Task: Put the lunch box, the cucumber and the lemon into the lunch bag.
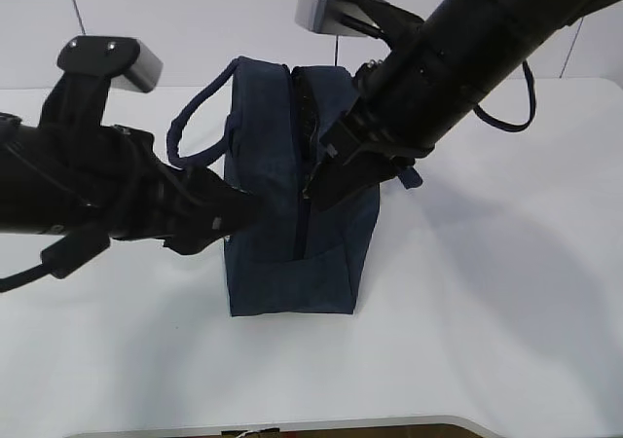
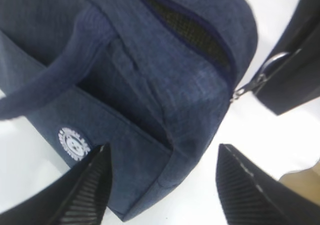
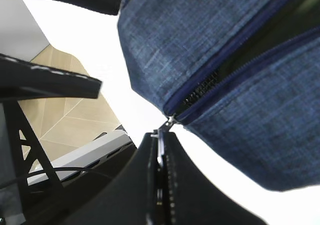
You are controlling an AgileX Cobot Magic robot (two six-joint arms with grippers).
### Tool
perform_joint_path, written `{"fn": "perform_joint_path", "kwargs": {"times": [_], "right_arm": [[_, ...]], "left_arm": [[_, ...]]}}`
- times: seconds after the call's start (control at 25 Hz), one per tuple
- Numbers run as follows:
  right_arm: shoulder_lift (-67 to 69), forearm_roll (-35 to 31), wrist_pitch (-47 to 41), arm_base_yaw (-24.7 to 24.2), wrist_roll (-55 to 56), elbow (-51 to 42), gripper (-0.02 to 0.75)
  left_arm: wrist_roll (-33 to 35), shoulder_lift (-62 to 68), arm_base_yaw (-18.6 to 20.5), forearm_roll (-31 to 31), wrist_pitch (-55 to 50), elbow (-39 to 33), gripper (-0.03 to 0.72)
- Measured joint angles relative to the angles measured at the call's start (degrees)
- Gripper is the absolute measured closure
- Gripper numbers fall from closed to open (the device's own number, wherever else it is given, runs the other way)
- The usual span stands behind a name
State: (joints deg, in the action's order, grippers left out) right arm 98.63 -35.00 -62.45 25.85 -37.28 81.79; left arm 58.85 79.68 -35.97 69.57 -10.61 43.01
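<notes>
The navy lunch bag (image 1: 292,195) stands on the white table, its zipper partly open along the top. My left gripper (image 1: 237,214) is open; in the left wrist view its fingers (image 2: 92,185) straddle the bag's lower end corner (image 2: 170,150) near the white emblem (image 2: 74,144). My right gripper (image 1: 321,180) is shut on the metal ring pull (image 3: 161,140) at the zipper's end, and it also shows in the left wrist view (image 2: 290,80). The lunch box, the cucumber and the lemon are out of view.
The white table (image 1: 487,311) surrounds the bag. One loop handle (image 1: 195,131) hangs on the left side, another (image 1: 516,117) behind my right arm. The table's front edge (image 1: 389,423) is near. The floor shows past the table edge (image 3: 75,120).
</notes>
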Motion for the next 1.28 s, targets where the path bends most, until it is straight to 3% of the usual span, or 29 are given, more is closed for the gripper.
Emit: {"fn": "perform_joint_path", "kwargs": {"times": [0.32,0.52,1.04,1.16,1.28], "right_arm": [[0.0,0.0,-0.7,0.0,-0.5,0.0,0.733],[0.0,-0.1,-1.1,0.0,-0.5,0.0,0.733],[0.0,-2.3,-2.2,0.0,-2.2,0.0,0.733],[0.0,-2.4,-2.5,0.0,-2.2,0.0,0.733],[0.0,-2.6,-2.5,0.0,-2.2,0.0,0.733]], "left_arm": [[0.6,2.9,0.0,4.2,-1.2,0.0,0.214],[1.3,2.9,0.0,5.4,-1.4,0.0,0.272],[5.3,3.5,0.0,11.7,-1.4,0.0,0.304],[5.4,3.5,0.0,11.9,-1.4,0.0,0.44],[5.7,3.5,-0.1,12.0,-1.6,0.0,0.643]]}}
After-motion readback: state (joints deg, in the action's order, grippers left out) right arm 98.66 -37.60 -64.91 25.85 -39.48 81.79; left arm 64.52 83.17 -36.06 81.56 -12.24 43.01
